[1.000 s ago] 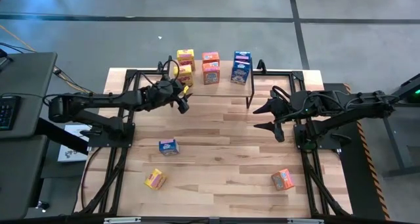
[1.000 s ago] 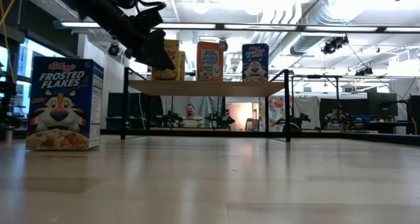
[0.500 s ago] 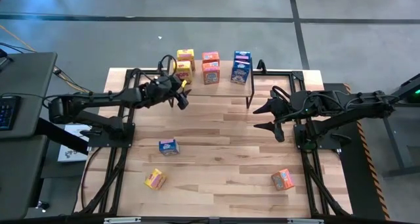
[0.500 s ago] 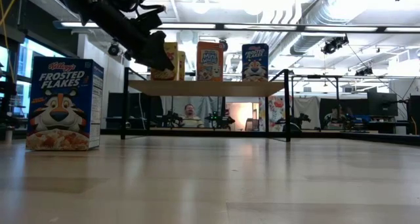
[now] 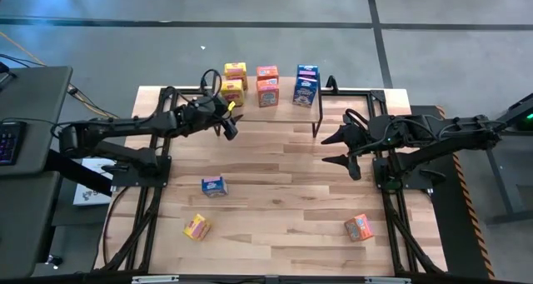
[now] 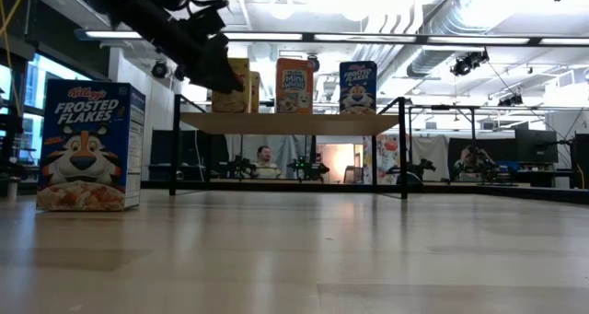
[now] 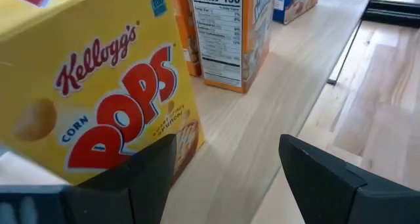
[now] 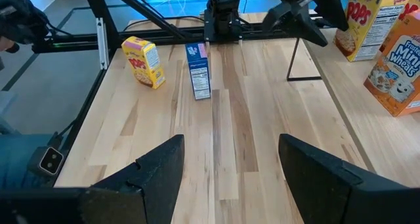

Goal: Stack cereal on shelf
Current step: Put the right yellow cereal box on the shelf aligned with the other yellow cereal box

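Left claw (image 5: 232,122): mine, fingers parted and empty, at the shelf (image 5: 283,109) front edge, just beside the stacked yellow boxes (image 5: 233,87).
Nearest loose cereal: blue box (image 5: 213,186), on the table toward my base; yellow box (image 5: 196,226) beyond.
Right claw (image 5: 340,147): spread, empty, waiting; orange box (image 5: 359,226) on its side.

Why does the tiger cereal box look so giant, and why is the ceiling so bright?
Low view: the blue Frosted Flakes cardboard box stands nearest the camera, so it looks huge beside the boxes on the light wood shelf; the ceiling lights glare white. Left wrist view: the yellow Corn Pops box fills the picture's left side, also close.
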You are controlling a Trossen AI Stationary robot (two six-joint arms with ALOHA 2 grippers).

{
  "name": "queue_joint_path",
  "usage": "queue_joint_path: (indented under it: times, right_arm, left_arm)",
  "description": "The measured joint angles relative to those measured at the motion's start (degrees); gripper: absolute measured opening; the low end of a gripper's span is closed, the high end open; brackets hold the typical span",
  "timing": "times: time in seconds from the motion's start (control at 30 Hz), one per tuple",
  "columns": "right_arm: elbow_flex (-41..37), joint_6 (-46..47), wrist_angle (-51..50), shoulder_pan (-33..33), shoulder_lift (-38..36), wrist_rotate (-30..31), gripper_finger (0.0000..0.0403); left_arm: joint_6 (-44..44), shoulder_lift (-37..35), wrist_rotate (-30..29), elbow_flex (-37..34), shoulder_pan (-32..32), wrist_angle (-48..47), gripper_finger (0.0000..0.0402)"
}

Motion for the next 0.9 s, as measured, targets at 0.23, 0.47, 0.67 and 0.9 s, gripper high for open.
queue_joint_path:
  times: [0.23, 0.47, 0.67, 0.9]
  right_arm:
    - [0.0, 0.0, -0.55, 0.01, 0.0, 0.0, 0.0241]
    - [0.0, 0.02, -0.61, 0.02, 0.0, 0.0, 0.0241]
    - [0.0, 0.91, -0.61, 0.0, 0.0, 0.0, 0.0241]
    - [0.0, 0.53, -0.61, 0.0, 0.0, 0.02, 0.0241]
  left_arm:
    - [-3.74, -6.23, -5.75, 1.15, -2.54, -12.08, 0.0262]
    - [-5.81, -8.29, -13.05, 1.13, -3.04, -15.61, 0.0262]
    - [-4.32, -7.67, -14.5, 1.13, -1.46, -12.58, 0.0262]
    - [-4.24, -5.5, -12.89, 1.11, 0.99, -11.79, 0.0262]
